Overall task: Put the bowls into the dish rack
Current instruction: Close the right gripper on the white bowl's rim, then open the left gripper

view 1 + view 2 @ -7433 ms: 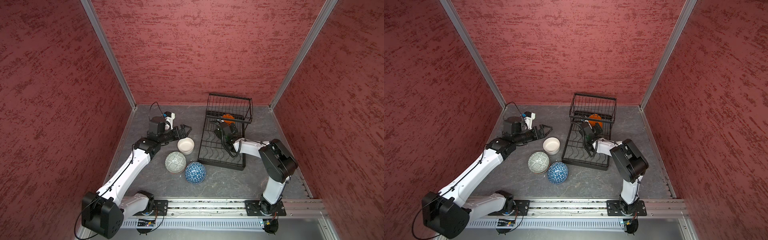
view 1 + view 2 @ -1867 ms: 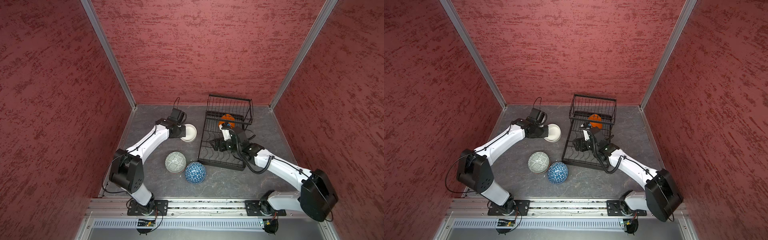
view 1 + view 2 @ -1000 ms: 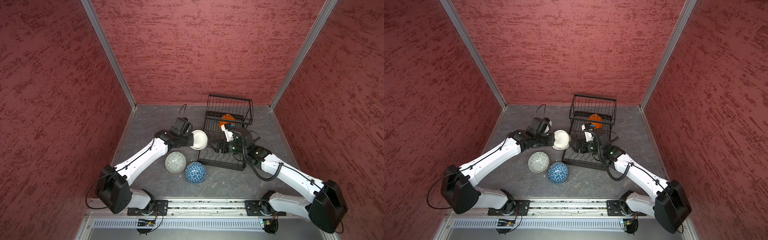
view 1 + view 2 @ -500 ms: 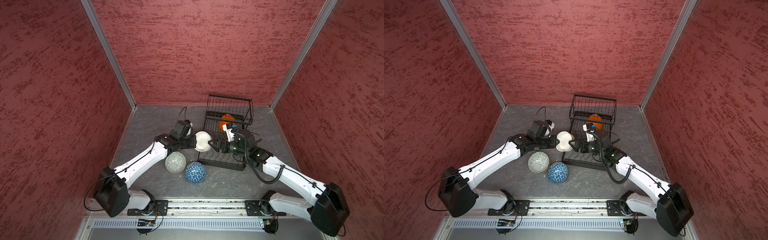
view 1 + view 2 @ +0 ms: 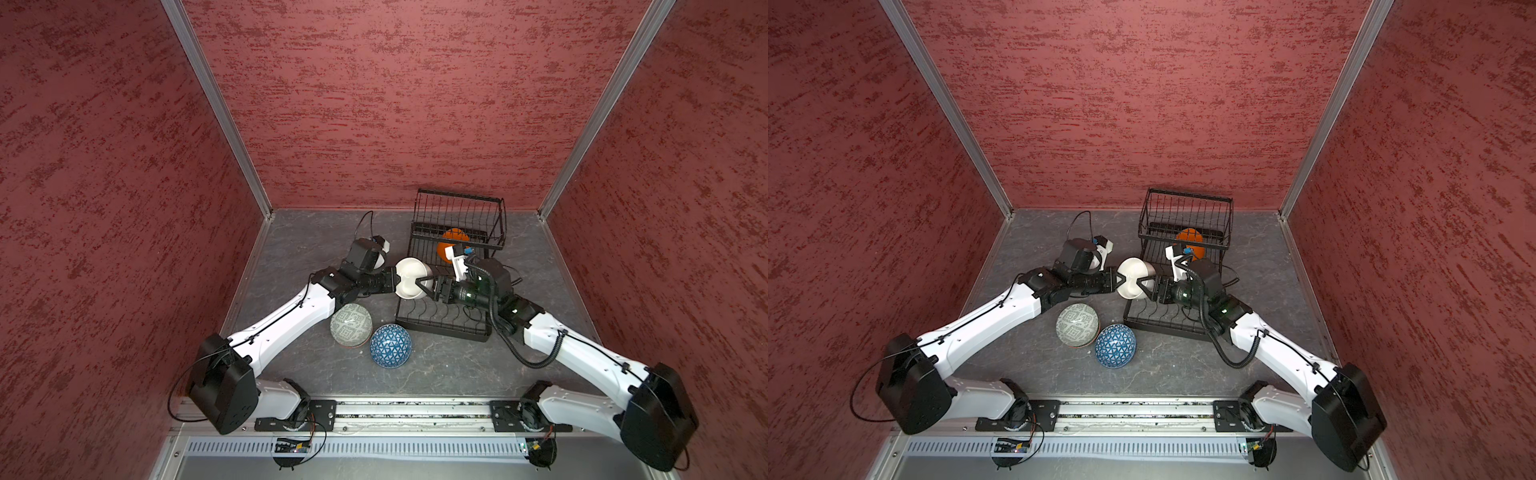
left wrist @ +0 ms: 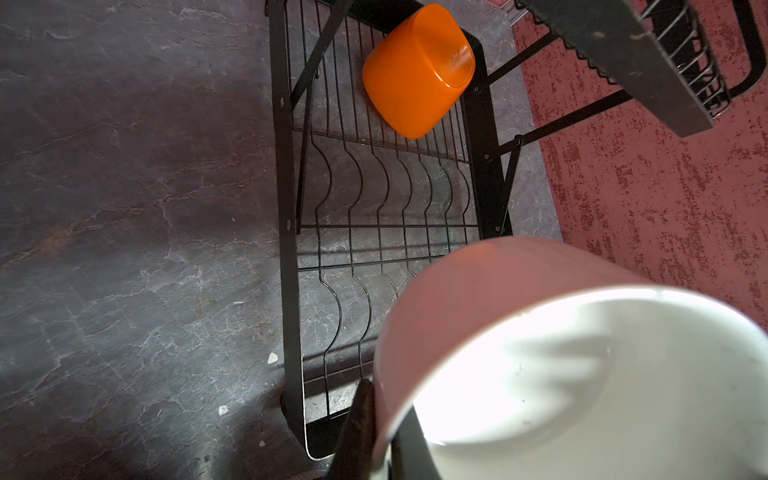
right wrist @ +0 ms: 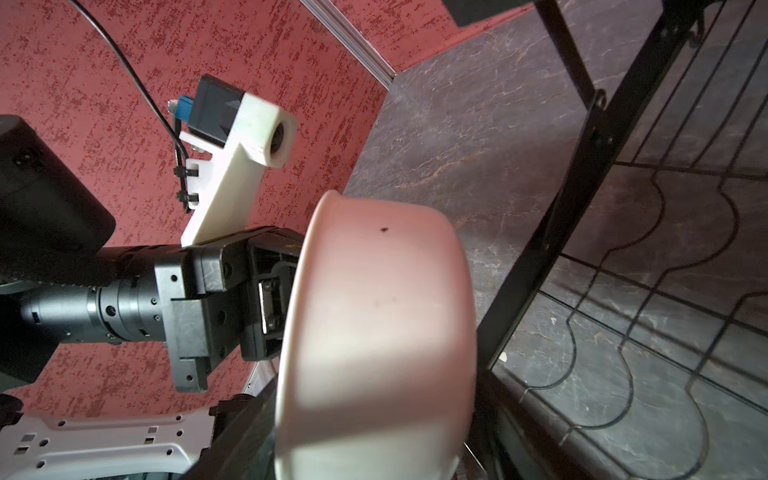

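In both top views the white bowl [image 5: 409, 275] hangs on edge between the grippers, at the dish rack's [image 5: 442, 330] left side. The left gripper [image 5: 395, 283] is clamped on its rim. The right gripper [image 5: 424, 284] straddles the opposite side; contact is indeterminate. The tabletop [image 5: 316, 237] is grey and the walls [image 5: 374, 104] red. Both arms extend inward.

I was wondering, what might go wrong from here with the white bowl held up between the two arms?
1. The left tool pinches the white bowl by its rim in mid-air. If it lets go before the right tool, whose grip I cannot confirm, clamps, the bowl may drop onto the dish rack edge.
2. The two tools sit close across the bowl and might collide.
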Controlling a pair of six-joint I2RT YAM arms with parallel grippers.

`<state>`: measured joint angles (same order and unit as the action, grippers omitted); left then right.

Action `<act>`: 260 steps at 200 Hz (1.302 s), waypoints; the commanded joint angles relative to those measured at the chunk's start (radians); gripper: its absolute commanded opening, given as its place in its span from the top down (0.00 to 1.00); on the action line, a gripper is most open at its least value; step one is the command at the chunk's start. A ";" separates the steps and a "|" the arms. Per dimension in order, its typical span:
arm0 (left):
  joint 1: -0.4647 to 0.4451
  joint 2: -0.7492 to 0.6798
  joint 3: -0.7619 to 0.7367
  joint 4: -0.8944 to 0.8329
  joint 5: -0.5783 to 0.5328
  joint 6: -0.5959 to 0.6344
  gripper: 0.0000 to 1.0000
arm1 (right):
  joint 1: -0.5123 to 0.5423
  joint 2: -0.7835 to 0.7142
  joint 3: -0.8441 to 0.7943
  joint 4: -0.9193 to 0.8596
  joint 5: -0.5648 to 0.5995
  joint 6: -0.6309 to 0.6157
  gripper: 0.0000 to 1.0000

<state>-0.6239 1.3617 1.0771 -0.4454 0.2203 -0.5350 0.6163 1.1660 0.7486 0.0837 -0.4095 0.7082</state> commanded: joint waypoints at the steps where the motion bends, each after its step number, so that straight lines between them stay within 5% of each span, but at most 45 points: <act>1: -0.005 0.007 0.010 0.079 0.035 -0.013 1.00 | 0.003 0.003 -0.012 0.068 -0.023 0.033 0.32; 86: -0.004 0.032 0.017 0.091 0.053 -0.014 1.00 | 0.001 0.011 -0.020 0.115 -0.042 0.056 0.46; 164: -0.005 0.050 0.016 0.090 0.054 -0.010 0.71 | 0.000 0.016 -0.024 0.078 0.006 0.033 0.56; 260: 0.010 0.072 0.022 0.065 0.048 -0.001 0.54 | 0.000 0.026 -0.020 0.005 0.158 -0.045 0.60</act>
<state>-0.6228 1.4338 1.0775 -0.3882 0.2630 -0.5446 0.6117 1.1954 0.7185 0.0731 -0.3275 0.7151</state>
